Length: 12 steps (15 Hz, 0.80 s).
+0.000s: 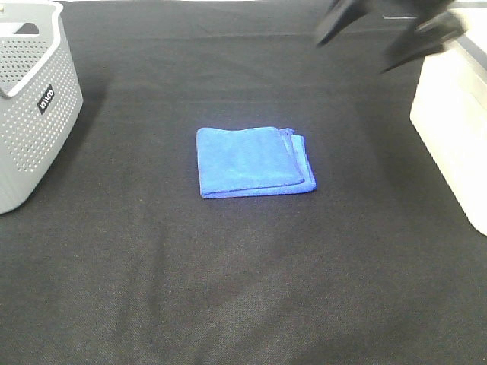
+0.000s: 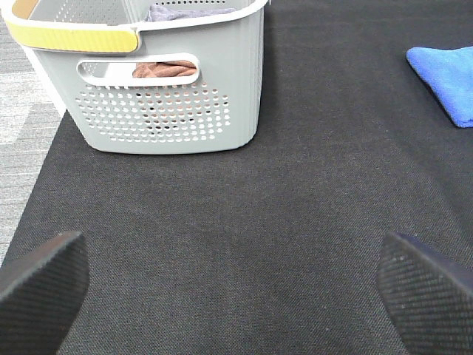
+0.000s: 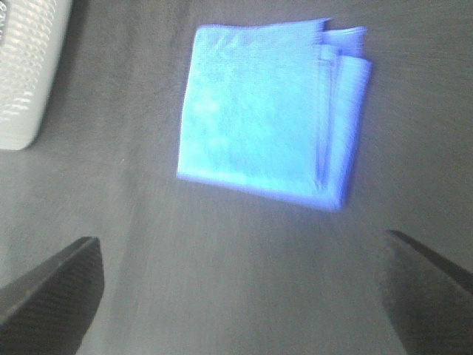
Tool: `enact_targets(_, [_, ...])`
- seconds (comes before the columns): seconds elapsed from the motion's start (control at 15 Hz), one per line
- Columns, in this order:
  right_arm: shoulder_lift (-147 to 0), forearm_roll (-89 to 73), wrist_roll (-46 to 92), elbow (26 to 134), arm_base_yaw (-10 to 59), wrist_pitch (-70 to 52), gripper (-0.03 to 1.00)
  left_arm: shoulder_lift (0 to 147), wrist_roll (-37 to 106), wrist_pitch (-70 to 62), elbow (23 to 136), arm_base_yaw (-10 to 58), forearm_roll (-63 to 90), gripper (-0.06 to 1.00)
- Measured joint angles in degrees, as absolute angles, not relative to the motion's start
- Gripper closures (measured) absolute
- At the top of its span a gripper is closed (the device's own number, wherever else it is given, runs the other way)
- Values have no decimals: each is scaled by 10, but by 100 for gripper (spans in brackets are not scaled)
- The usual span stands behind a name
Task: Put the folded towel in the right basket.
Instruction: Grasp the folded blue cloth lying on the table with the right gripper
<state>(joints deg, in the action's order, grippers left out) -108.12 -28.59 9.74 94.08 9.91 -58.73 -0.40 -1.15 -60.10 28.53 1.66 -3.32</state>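
From above, the folded blue towel (image 1: 255, 162) lies flat mid-desk (image 1: 152, 289), well apart from the grey basket (image 1: 30, 99) at left and the white basket (image 1: 456, 129) at right. The left wrist view shows the left hand (image 2: 236, 296) open and empty near the grey basket. The blurred right wrist view shows the right hand (image 3: 240, 288) spread wide, clear of the towel.

The towel (image 1: 255, 162) is recorded as bright blue, plain; the table cover (image 1: 228, 304) as black, with a fine woven grain; the left basket (image 1: 34, 106) as light grey, perforated in rows of small round holes, white-rimmed, with a yellow band (image 2: 74, 37) on one edge and a black label (image 1: 46, 99) lettered in white; a brown cloth (image 2: 164, 70) is seen through its handle slot; the right basket (image 1: 453, 122) is noted as off-white, unpatterned; on the left gripper (image 2: 233, 255) the pads (image 2: 44, 296) are black, finely cross-hatched.
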Motion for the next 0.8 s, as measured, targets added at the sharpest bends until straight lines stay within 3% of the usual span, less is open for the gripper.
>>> enact_targets(0.33, [-1332, -306, 97, 1069, 92, -588, 0, -4, -11, -601, 285, 17, -33, -4])
enact_targets(0.8, [-1396, -315, 97, 1088, 90, -571, 0, -4, -11, -601, 285, 17, -33, -4])
